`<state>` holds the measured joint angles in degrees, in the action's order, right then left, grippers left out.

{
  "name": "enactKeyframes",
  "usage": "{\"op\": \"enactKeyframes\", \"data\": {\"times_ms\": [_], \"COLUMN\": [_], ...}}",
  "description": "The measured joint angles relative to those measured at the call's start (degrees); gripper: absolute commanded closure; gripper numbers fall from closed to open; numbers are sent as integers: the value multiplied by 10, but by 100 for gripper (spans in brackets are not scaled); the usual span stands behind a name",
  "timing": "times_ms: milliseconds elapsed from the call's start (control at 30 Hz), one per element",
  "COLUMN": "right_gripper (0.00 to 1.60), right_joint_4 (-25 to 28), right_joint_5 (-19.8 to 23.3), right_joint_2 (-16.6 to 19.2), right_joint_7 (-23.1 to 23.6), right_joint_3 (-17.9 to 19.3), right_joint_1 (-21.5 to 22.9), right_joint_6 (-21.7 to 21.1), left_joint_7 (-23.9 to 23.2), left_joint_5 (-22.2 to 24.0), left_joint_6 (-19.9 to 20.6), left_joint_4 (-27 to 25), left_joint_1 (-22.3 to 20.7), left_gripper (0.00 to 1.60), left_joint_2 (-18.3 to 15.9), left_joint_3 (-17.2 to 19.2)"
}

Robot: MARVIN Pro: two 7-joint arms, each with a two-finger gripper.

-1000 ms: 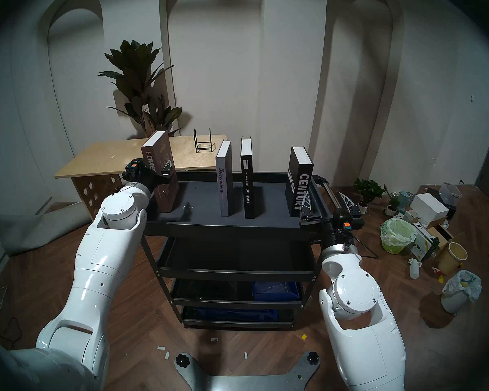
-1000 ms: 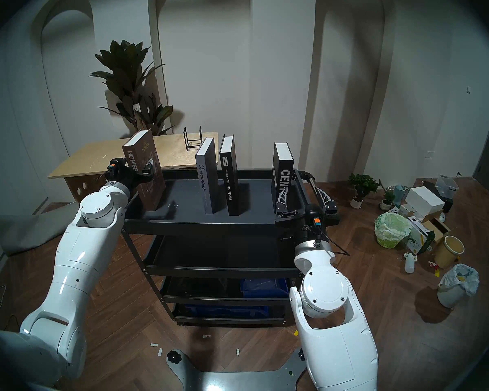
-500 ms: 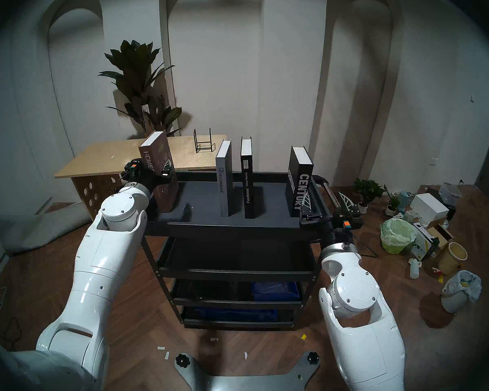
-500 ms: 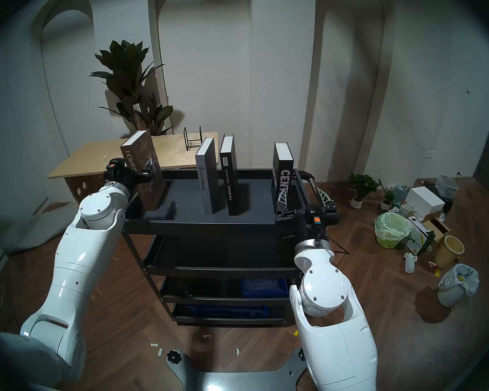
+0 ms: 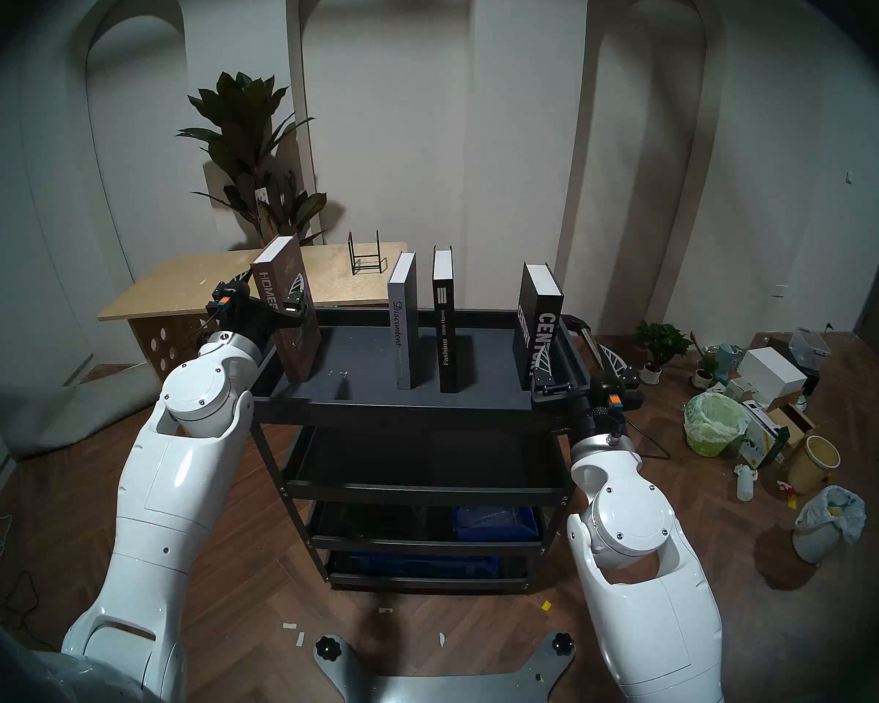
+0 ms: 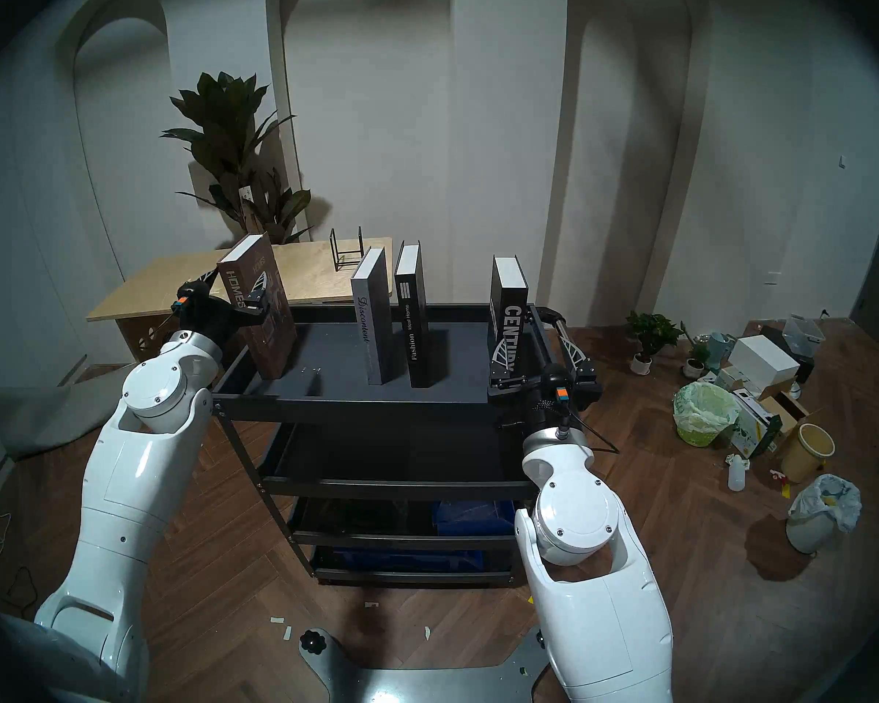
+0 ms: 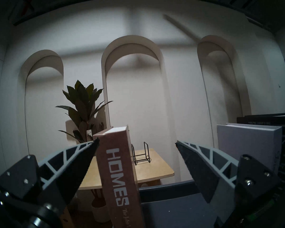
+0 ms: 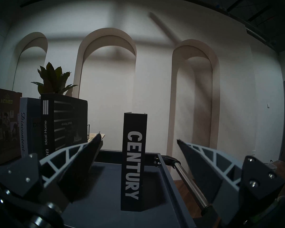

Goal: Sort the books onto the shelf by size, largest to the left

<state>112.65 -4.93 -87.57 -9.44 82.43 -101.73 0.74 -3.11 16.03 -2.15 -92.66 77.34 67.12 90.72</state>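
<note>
Four books stand upright on the shelf [image 5: 371, 352], the cart's dark top tray. From left they are brown HOMES [image 5: 288, 311], grey Discontent [image 5: 404, 326], slim black Fashion Ideal Home [image 5: 445, 326] and thick black CENTURY [image 5: 536, 321]. My left gripper [image 7: 136, 142] is open astride the HOMES spine [image 7: 117, 173]. Its left finger sits close by the cover and its right finger is well clear. My right gripper [image 8: 138, 138] is open at the tray's right front corner. CENTURY [image 8: 133, 165] stands in line between its fingers, untouched.
The cart's side handle [image 5: 587, 342] runs between my right gripper's fingers, beside the right one. Behind the cart are a plywood table [image 5: 184, 286] with a small black wire rack [image 5: 365, 258] and a tall plant [image 5: 255, 144]. Boxes and bins [image 5: 772, 367] litter the floor to the right.
My left wrist has swung left and its fingers have risen along HOMES, which tipped slightly and stands straighter again. My right gripper has shifted a little left. Both stay open.
</note>
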Motion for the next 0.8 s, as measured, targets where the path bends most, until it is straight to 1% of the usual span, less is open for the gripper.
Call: {"op": "enactKeyframes", "data": {"times_ms": [133,467,633,800], "right_gripper": [0,0,0,0], "right_joint_4": [-2,-11,-33,-65], "right_joint_5": [1,1,-8,-17], "right_joint_2": [-1,-6,-8,-12], "right_joint_7": [1,6,6,-3], "right_joint_3": [-7,-34,-57,-81], "right_joint_1": [3,20,40,67], "right_joint_6": [0,0,-1,-8], "left_joint_7": [-6,-20,-20,-9], "left_joint_5": [6,27,36,45], "left_joint_6": [-18,-65,-74,-73], "left_joint_4": [-27,-104,-143,-171], "left_joint_1": [22,87,127,166], "left_gripper": [0,0,0,0], "left_joint_2": [-3,-10,-10,1], "left_joint_3": [10,54,86,121]}}
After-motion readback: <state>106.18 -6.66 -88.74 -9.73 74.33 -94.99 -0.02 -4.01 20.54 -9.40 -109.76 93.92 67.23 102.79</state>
